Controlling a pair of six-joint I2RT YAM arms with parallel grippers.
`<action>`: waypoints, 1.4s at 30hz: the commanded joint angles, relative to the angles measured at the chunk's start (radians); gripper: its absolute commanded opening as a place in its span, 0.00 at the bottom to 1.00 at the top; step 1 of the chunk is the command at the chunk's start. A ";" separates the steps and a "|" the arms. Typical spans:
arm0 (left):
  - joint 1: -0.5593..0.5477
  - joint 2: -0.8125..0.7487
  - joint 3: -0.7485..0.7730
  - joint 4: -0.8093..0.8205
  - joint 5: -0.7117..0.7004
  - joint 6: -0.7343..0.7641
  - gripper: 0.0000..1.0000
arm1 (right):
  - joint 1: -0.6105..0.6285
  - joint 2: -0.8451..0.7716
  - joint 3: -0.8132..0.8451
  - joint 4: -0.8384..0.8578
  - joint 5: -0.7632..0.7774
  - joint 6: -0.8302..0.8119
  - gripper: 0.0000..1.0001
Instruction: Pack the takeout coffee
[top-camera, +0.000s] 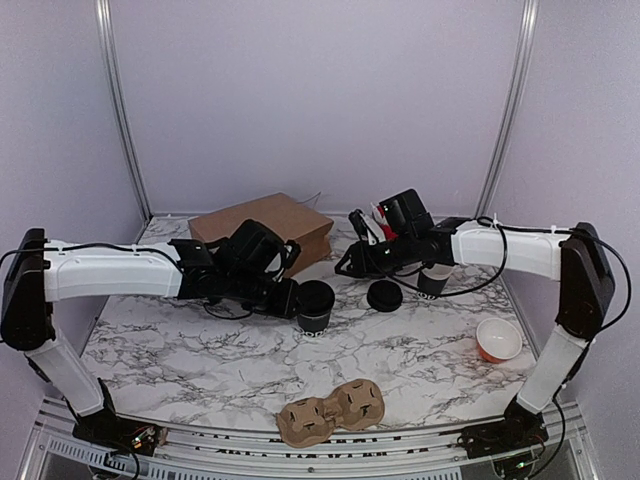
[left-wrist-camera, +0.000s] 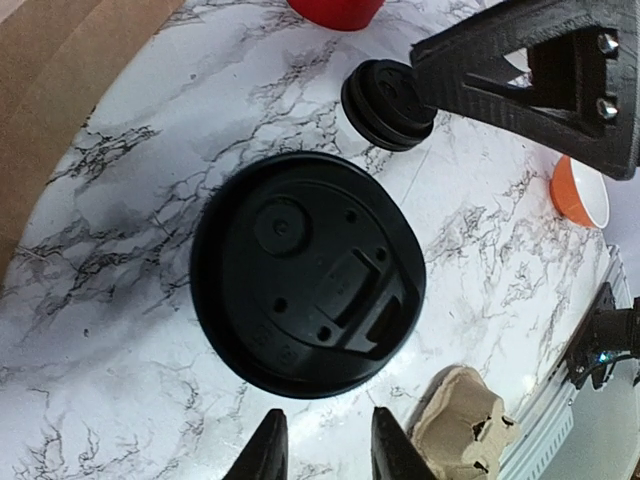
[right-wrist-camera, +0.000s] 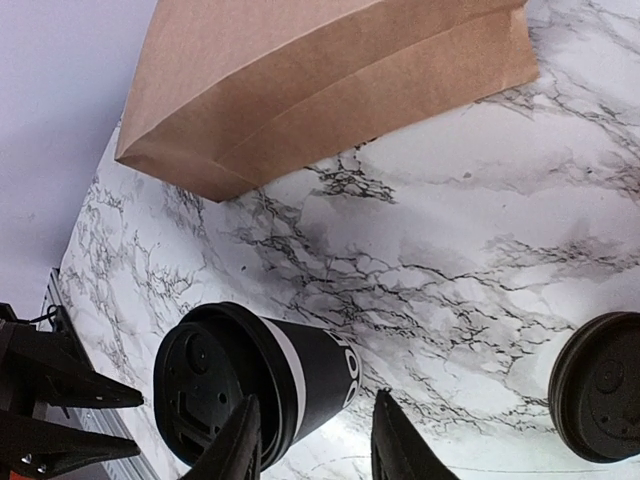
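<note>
Top external view: the takeout coffee (top-camera: 316, 305), lid pressed on, stands upright at centre frame on the marble table (top-camera: 200, 350), just in front of the brown paper bag (top-camera: 265, 228) lying flat at the back. The left gripper (top-camera: 290, 297) reaches in from the left, close beside the cup. The left wrist view shows its jaws partly apart with bare marble between them and nothing held, the lid dead ahead, a stance that looks lined up for a grasp. The right gripper (right-wrist-camera: 315, 440), likewise partly open and empty-handed, hovers just right of the cup, seemingly on hand to steady it. A spare black lid (top-camera: 385, 295) lies right of centre, near a second black cup (top-camera: 432, 281) tucked under the right arm. At bottom centre the cardboard cup carrier (top-camera: 332, 410) sits with both wells vacant, well apart from the cup and the likely place for it, so the packing itself looks not yet begun.
</note>
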 joint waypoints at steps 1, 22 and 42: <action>-0.008 -0.007 -0.017 -0.017 -0.002 -0.023 0.29 | -0.001 0.026 0.010 0.037 -0.069 -0.022 0.36; -0.009 0.046 -0.002 -0.014 -0.034 -0.033 0.29 | 0.010 0.067 -0.036 0.078 -0.097 0.003 0.34; -0.001 0.051 0.010 -0.010 -0.054 -0.026 0.29 | 0.046 0.081 -0.051 0.075 -0.085 0.013 0.33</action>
